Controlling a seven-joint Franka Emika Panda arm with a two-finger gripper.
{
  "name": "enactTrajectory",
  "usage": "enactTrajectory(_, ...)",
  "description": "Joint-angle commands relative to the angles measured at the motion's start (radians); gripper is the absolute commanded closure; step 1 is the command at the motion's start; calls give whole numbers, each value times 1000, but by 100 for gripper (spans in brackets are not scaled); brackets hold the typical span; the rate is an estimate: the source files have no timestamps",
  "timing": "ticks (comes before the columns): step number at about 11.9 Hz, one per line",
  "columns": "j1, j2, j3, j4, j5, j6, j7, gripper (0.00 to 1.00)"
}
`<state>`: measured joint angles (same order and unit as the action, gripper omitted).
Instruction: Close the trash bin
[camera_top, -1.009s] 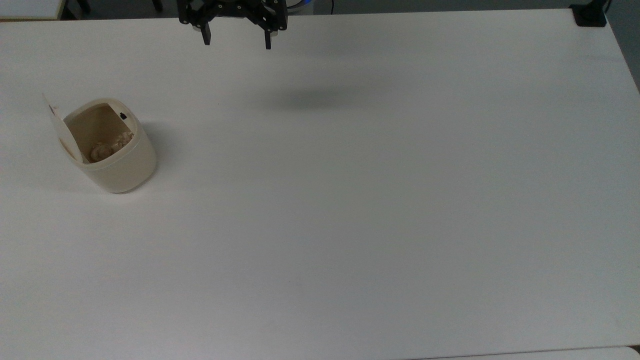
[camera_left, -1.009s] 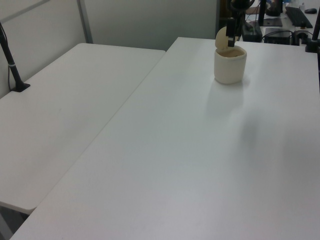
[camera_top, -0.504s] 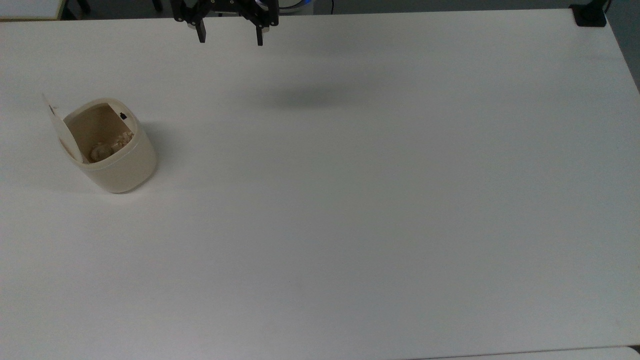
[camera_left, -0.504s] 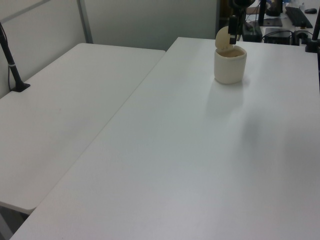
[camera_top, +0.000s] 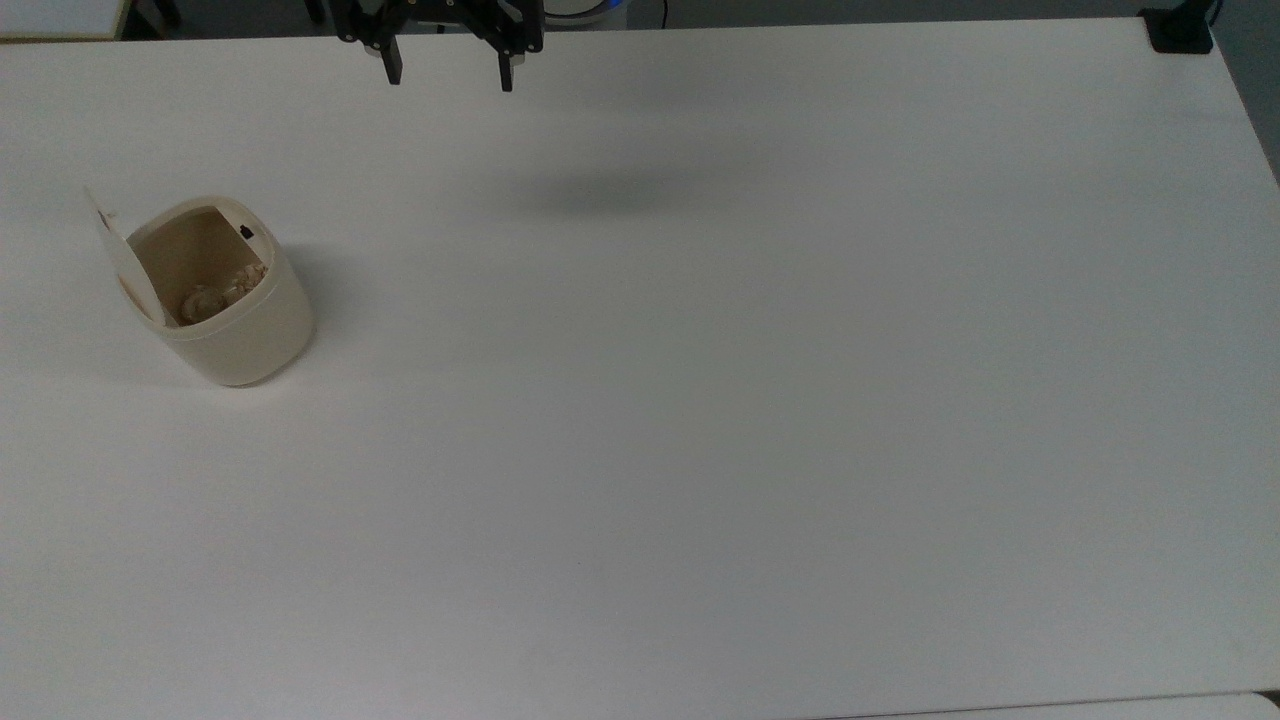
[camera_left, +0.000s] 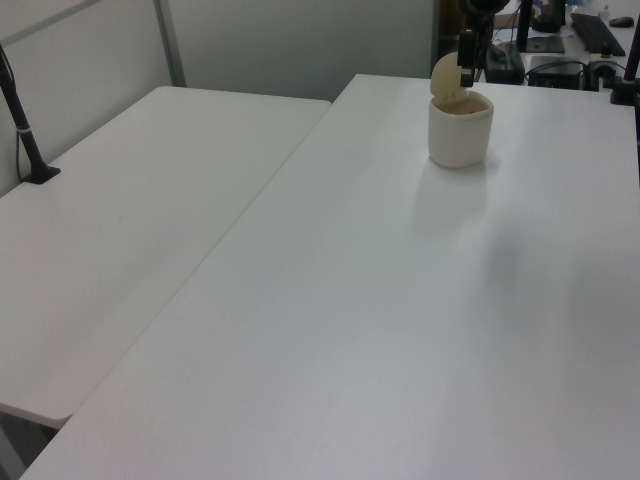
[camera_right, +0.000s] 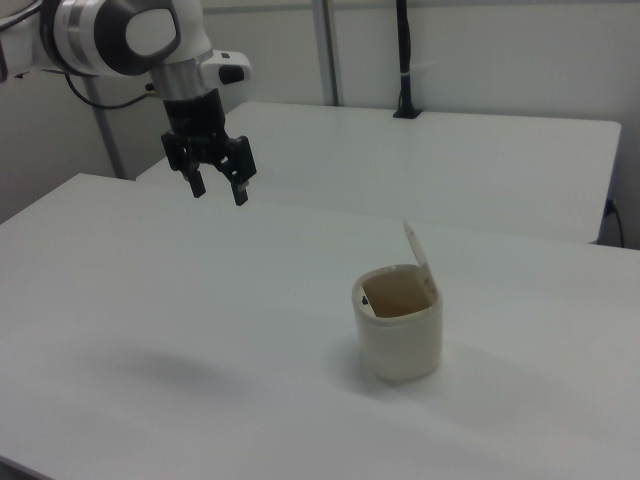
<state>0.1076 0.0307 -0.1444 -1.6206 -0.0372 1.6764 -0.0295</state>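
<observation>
Gripper (camera_right: 218, 188) spread above table; rounded cream trash bin (camera_right: 400, 340) unlidded.

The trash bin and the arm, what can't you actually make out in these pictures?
- Trash bin contents: in the top view, crumpled pale stuff lies at the bottom, too small to identify.
- Its lid hinge: in the right view, too small to see.
- Gripper: in the top view, its body is cut off by the top edge; the fingers show, spread apart.
- Gripper in the left view: overlaps the bin; their gap can't be judged.
</observation>
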Motion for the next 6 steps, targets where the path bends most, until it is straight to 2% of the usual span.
enactTrajectory(1, -5, -26, -4, -24, 7, -12, -18, 46)
enactTrajectory(2, -14, -26, -4, -21, 11, -12, -13, 58)
enactTrajectory(3, -19, -26, -4, -12, 17, -15, -10, 64)
enactTrajectory(6, -34, -17, -6, 5, 19, -15, -10, 68)
